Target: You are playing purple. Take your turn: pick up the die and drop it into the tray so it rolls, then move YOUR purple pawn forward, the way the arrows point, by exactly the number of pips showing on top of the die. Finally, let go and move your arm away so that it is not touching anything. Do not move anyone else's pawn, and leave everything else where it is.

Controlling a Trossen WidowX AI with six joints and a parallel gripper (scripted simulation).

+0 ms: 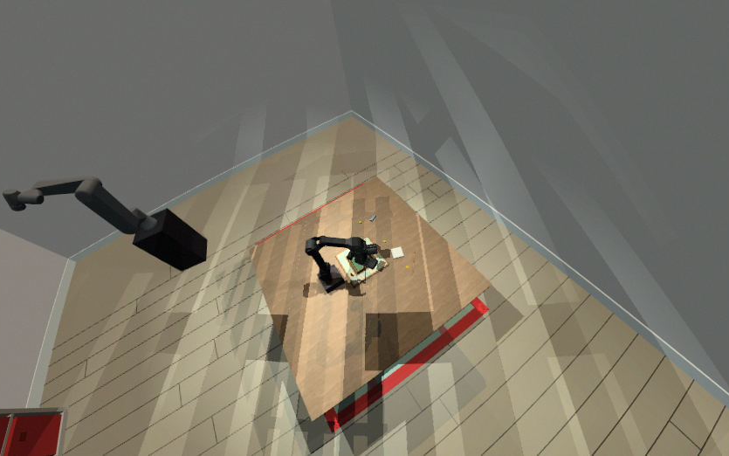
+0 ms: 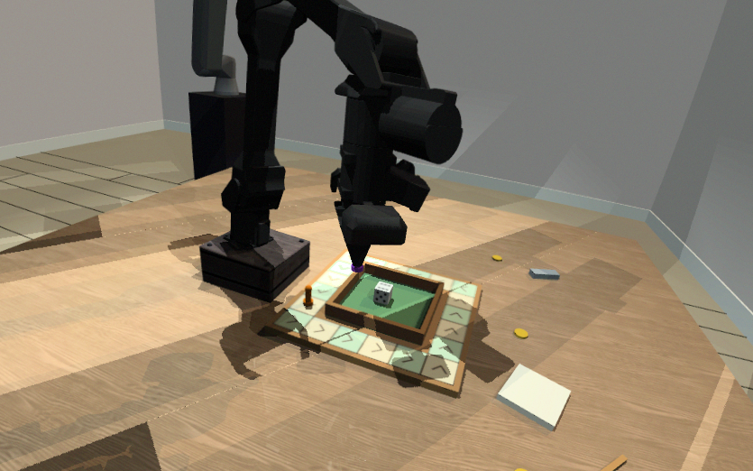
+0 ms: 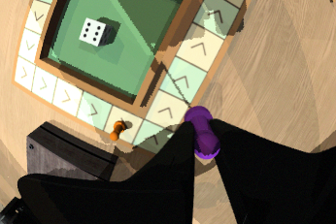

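The table top (image 2: 104,327) looks like grained, faintly glossy wood. The tray (image 2: 344,292) has wooden walls round a matt green floor. The arm (image 2: 261,116) is matt black.

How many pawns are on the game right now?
2. The purple pawn is gripped between the gripper's fingers beside the tray; the orange pawn stands on the board's track near the robot's base.

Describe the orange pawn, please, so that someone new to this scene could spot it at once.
Find the square game board with the sunken green tray at its middle. On the track edge nearest the arm's base stands a small orange pawn, upright and alone on its square. The only other pawn is purple and clamped in the gripper.
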